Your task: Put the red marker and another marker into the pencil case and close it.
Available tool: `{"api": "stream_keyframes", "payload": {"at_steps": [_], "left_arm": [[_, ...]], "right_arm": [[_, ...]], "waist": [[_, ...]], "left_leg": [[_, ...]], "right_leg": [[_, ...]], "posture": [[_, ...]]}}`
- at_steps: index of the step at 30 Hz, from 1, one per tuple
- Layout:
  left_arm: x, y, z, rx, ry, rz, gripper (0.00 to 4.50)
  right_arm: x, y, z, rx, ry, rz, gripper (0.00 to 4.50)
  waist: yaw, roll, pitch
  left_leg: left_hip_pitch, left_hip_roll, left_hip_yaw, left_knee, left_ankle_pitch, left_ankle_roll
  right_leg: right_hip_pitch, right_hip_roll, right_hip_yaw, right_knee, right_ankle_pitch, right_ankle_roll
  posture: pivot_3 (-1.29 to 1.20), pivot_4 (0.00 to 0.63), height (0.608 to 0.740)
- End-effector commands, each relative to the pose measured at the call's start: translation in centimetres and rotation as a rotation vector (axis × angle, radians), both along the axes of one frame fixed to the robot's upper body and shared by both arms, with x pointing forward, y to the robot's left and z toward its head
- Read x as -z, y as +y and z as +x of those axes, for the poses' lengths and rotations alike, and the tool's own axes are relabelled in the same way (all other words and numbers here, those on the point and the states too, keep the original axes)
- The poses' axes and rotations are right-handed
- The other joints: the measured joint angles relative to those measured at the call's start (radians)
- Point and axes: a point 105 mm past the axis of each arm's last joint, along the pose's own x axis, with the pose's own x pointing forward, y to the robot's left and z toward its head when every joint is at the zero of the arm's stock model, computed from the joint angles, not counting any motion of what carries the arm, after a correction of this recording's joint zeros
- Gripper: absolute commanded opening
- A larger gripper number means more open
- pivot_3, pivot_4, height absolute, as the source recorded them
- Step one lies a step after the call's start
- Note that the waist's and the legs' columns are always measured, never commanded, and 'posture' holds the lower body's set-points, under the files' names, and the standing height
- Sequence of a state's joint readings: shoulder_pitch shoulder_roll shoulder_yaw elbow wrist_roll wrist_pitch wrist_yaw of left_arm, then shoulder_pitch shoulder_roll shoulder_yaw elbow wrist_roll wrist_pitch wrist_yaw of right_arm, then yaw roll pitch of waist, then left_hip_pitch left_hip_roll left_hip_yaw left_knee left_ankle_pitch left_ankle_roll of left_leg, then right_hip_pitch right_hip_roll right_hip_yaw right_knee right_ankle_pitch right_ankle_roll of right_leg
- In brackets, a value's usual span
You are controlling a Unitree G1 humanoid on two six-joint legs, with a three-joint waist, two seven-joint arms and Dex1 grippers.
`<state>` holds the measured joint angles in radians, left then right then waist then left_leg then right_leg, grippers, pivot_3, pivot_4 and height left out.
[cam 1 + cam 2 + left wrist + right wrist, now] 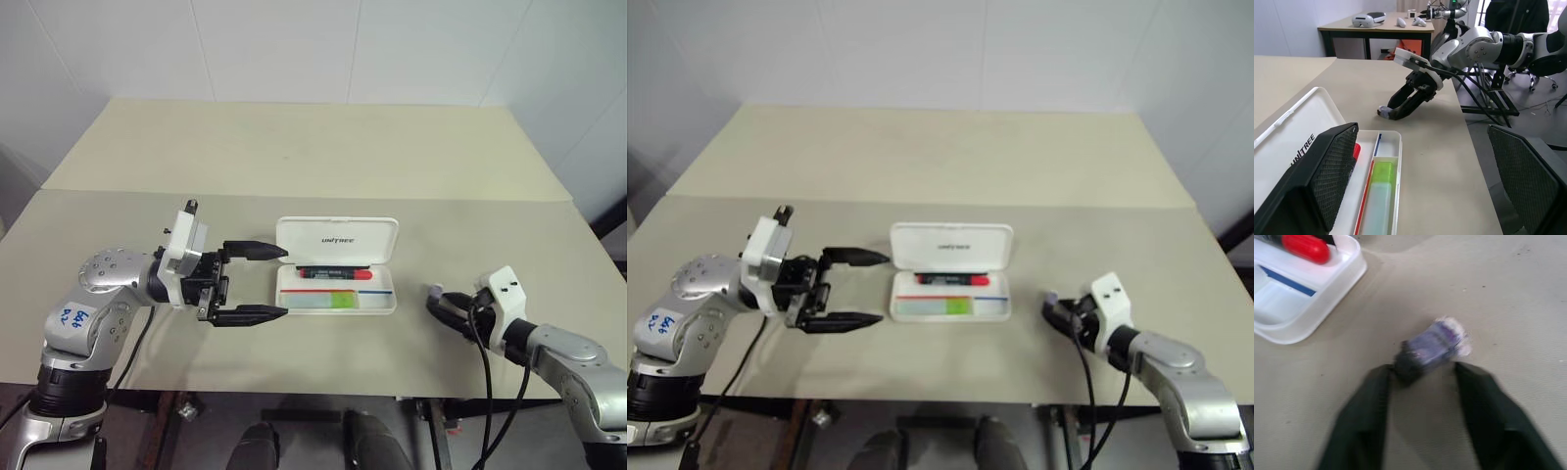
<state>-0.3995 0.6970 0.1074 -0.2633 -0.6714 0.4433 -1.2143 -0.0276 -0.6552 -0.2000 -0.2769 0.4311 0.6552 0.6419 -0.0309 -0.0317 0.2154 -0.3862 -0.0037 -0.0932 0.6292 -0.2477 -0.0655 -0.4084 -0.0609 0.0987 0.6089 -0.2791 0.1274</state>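
The white pencil case (336,241) lies open mid-table, lid raised at the back. In its tray rest the red marker (338,273) and, nearer the front, the green highlighter (341,302). My left gripper (284,282) hangs open just left of the case, its fingers level and pointing at the tray's left end, touching nothing. My right gripper (1422,369) sits low on the table to the right of the case, fingers apart, with a small purple and white stub (1432,345) lying at its fingertips.
The table's front edge (323,392) runs close below both grippers. A seam (294,194) crosses the tabletop behind the case. White walls stand behind the table. In the left wrist view, chairs and a desk (1376,29) stand beyond the table's right side.
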Motion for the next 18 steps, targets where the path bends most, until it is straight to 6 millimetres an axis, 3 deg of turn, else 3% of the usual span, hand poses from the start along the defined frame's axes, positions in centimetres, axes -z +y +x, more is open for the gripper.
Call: {"api": "stream_keyframes", "payload": {"at_steps": [1,3,9,10,13,18], "left_arm": [[-0.8,-0.2,-0.5,0.009,-0.049,-0.007,4.5],[-0.8,-0.1,-0.5,0.005,-0.05,-0.007,4.5],[-0.8,-0.1,-0.5,-0.001,-0.05,-0.011,4.5],[-0.8,0.0,-0.6,-0.003,-0.05,-0.012,4.5],[-0.7,0.1,-0.6,-0.006,-0.047,-0.018,4.5],[-0.5,0.5,-0.4,-0.023,-0.061,-0.02,4.5]], "right_arm": [[-0.7,0.5,0.2,-0.036,-0.036,0.014,1.35],[-0.9,0.6,0.3,-0.04,-0.044,0.017,0.78],[-1.8,0.9,0.9,-0.064,-0.102,0.041,0.62],[-2.3,1.1,1.1,-0.079,-0.135,0.059,0.38],[-4.6,1.9,1.3,-0.184,-0.273,0.128,0.37],[-5.4,2.0,1.1,-0.274,-0.311,0.107,0.37]], "waist": [[0.0,0.0,0.0],[0.0,0.0,0.0],[0.0,0.0,0.0],[-0.001,0.0,0.0],[-0.003,0.0,0.0],[-0.001,0.0,0.0]], "left_leg": [[0.0,0.0,0.0,0.0,0.0,0.0],[0.0,0.0,0.0,0.0,0.0,0.0],[0.0,0.0,0.0,0.0,0.0,0.0],[0.0,0.0,0.0,0.0,0.0,0.0],[0.0,0.0,0.0,0.0,0.0,0.0],[0.0,0.0,0.001,-0.001,0.0,0.0]], "right_leg": [[0.0,0.0,0.0,0.0,0.0,0.0],[0.0,0.0,0.0,-0.001,0.0,0.0],[0.0,0.0,0.0,-0.001,0.0,0.0],[0.0,0.0,0.0,-0.001,0.0,0.0],[0.0,0.0,0.0,-0.001,0.0,0.0],[0.0,0.0,0.0,-0.001,0.001,0.003]], "posture": [[0.0,0.15,0.74],[0.0,0.15,0.74],[0.0,0.15,0.74],[0.0,0.15,0.74],[0.0,0.15,0.74],[0.0,0.15,0.74]]}}
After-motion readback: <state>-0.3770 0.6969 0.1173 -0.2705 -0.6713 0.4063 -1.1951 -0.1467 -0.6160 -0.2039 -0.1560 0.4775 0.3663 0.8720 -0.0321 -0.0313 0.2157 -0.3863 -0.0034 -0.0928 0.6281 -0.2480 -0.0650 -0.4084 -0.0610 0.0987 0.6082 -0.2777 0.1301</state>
